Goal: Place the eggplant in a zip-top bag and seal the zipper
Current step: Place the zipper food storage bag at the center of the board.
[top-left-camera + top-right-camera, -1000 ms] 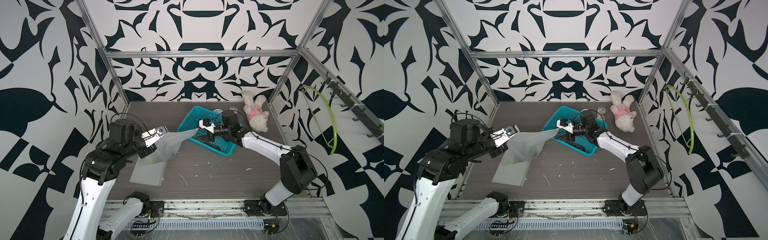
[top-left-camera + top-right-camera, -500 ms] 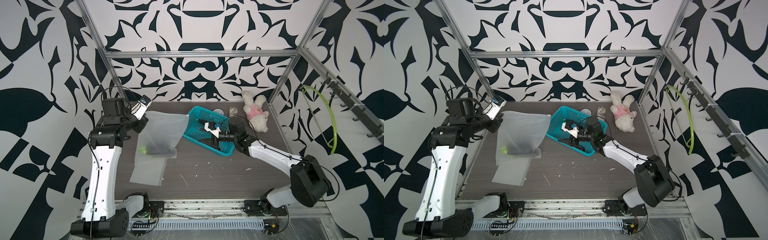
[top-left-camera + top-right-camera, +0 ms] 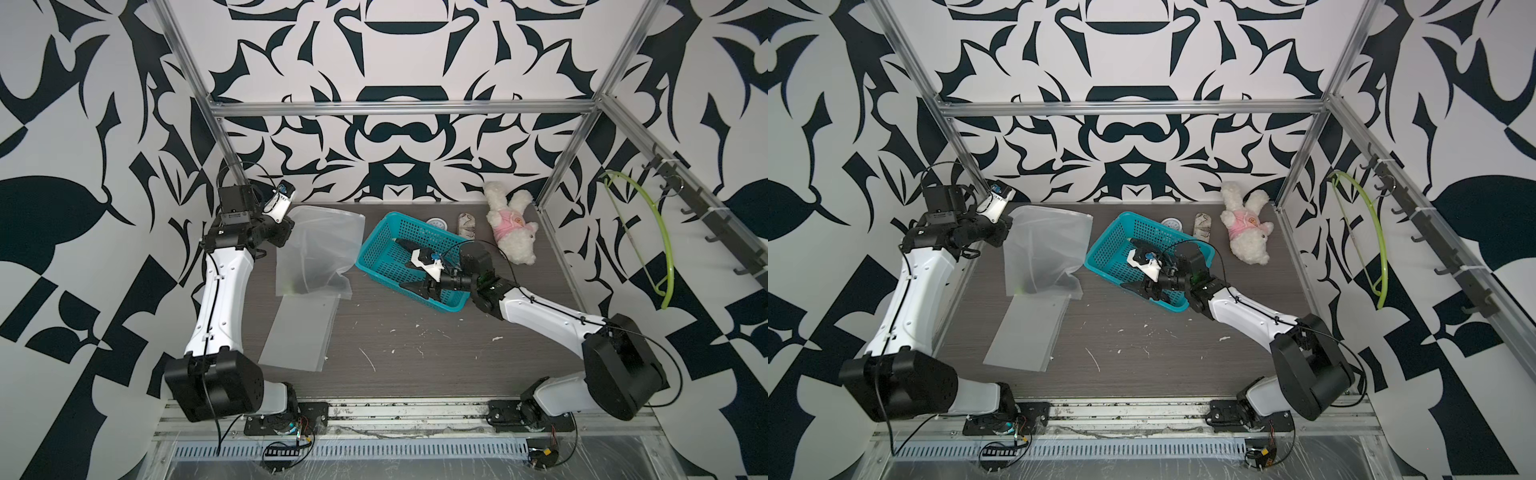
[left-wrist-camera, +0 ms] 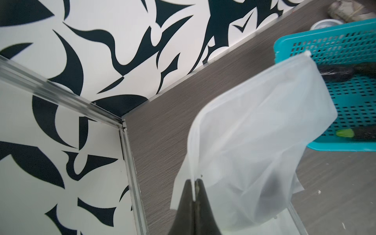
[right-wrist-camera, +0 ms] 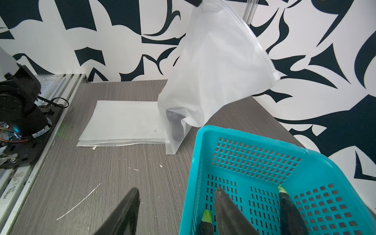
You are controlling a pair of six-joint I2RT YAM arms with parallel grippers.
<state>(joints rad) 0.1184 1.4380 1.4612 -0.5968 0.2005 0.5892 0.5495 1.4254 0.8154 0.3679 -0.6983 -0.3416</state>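
Pinching a top corner of the bag (image 3: 320,245), the left gripper (image 4: 195,195) is clamped on the zipper strip. It has swung back toward the rear corner of the table (image 3: 415,332); a second ago it held the bag with the mouth stretched toward the basket (image 3: 374,253). Now the bag hangs from that one corner, its bottom sagging onto the table at the edge of the spare bags (image 3: 299,332). The eggplant (image 5: 174,124) shows as a dark lump at the bag's bottom. The right gripper (image 5: 177,191), which was at the bag's mouth then, has drawn back and sits empty over the basket's near edge with its jaws apart. Beside it lie two other eggplants (image 5: 289,207). Loading therefore looks done and only the sealing remains. The mouth still seems parted along the strip in the left wrist view, so the free gripper would likely have to return and press along it.
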